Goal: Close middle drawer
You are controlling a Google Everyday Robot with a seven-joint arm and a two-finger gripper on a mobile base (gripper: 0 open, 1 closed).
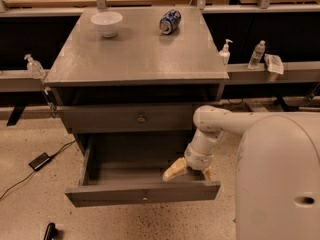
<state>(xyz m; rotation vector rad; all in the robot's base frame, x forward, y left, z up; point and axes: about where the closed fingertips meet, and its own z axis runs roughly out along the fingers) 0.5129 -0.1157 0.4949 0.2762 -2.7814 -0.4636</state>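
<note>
The middle drawer (120, 195) is pulled far out of the grey cabinet (135, 59), and its low front with a tiny pale knob faces me. Its inside looks empty. My gripper (190, 172) hangs from the white arm (210, 134) and sits inside the drawer at its right front corner, just behind the drawer front. Its pale fingers (175, 169) are spread apart with nothing between them. The top drawer (141, 118) above is shut. The bottom drawer is hidden under the open one.
A white bowl (106, 23) and a blue can (170, 21) on its side lie on the cabinet top. My own white body (280, 184) fills the lower right. A black cable and adapter (39, 161) lie on the floor at left. Bottles (256, 54) stand on the right shelf.
</note>
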